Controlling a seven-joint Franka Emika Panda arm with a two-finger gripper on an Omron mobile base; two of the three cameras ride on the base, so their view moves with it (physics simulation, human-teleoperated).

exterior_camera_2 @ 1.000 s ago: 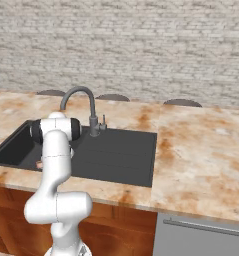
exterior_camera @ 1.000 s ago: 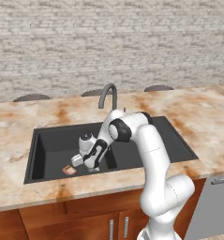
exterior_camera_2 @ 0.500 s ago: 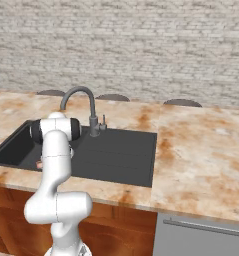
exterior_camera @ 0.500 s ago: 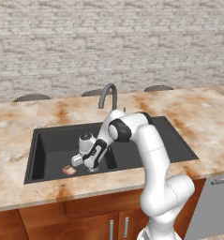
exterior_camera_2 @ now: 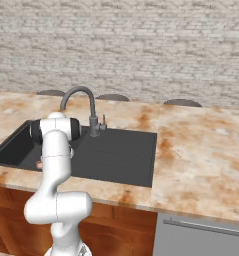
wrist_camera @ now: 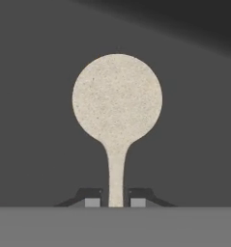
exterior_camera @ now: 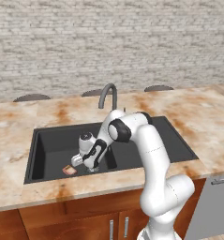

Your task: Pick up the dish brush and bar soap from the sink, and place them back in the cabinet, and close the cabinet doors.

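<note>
- Down in the sink (exterior_camera: 48, 154), we see the pincer (wrist_camera: 116, 201) open around the dish brush (wrist_camera: 117, 103) handle.
- Its long axis runs straight ahead, round head leading.

I held the gripper (wrist_camera: 116, 198) open around the dish brush (wrist_camera: 117, 103) handle at six o'clock below its head; my arm held position.

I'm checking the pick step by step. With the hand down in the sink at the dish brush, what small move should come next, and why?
Probably closing the fingers on the handle. In the hand view the hand is open around the dish brush, its fingertips on both sides of the thin handle, while the brush lies low in the sink. The bar soap sits close beside, so closing in place should avoid nudging it.
</note>
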